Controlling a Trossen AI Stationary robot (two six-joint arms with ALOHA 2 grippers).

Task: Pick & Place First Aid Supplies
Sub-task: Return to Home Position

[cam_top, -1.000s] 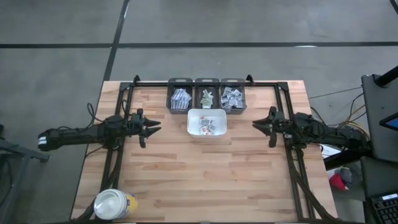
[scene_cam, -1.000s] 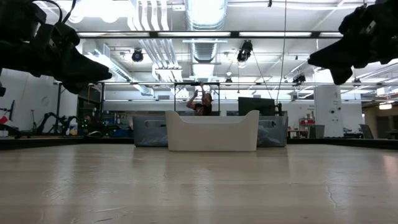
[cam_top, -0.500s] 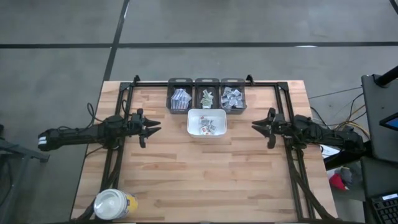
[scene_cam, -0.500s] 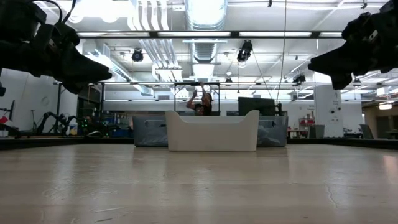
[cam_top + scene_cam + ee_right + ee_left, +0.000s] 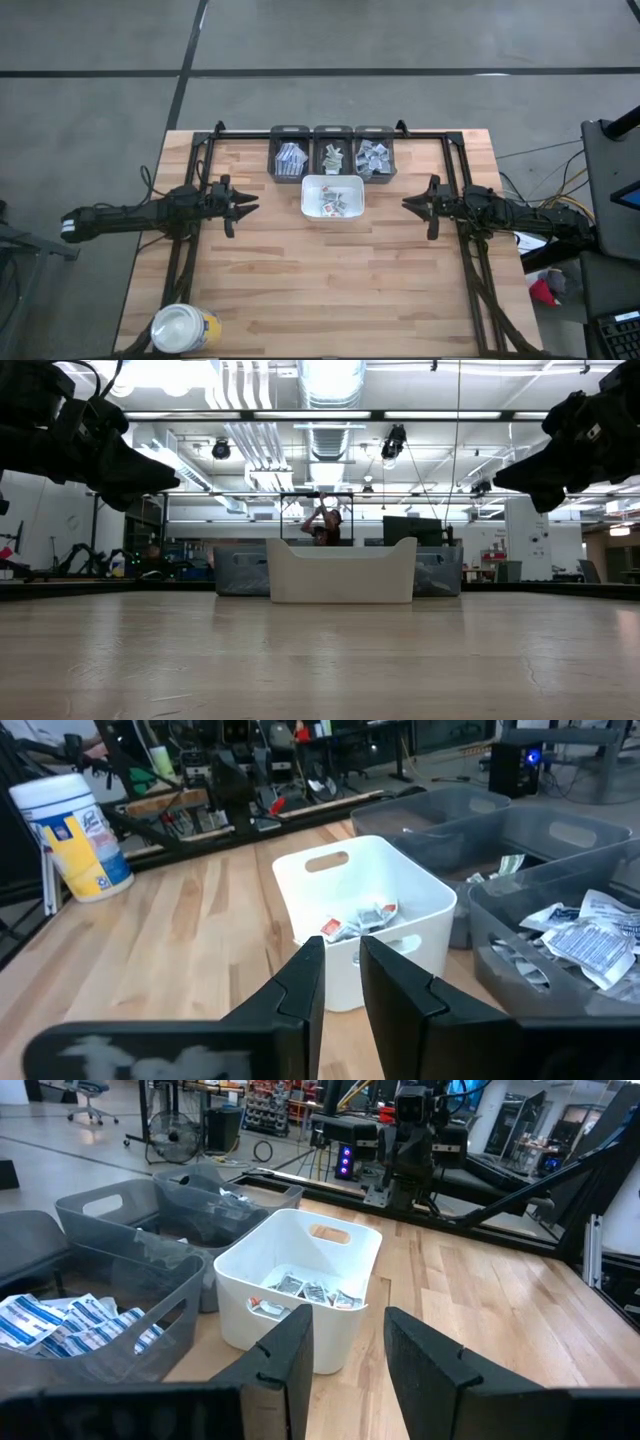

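Inspecting the small flat white paper first aid packets: a handful lie loose in the white rectangular plastic tray, just toward 12 o'clock from the centre of the pale wooden table. Sorted heaps fill the three dark grey plastic bins, which stand touching in a row at the tray's 12 o'clock. Tray packets carry grey, green or red print; the 9 o'clock bin holds blue-striped ones. Judged handling: very light, thin and limp, apt to slide and cling together. A fingertip pinch on one raised edge or corner suits best; a double pick is the risk. Left gripper hovers at the tray's 9 o'clock, fingers moderately parted, nothing held. Right gripper hovers at 3 o'clock, fingers a narrow gap apart, likewise empty. Both stand well apart from the tray. A round white-lidded yellow jar sits at the table's 7 o'clock corner.
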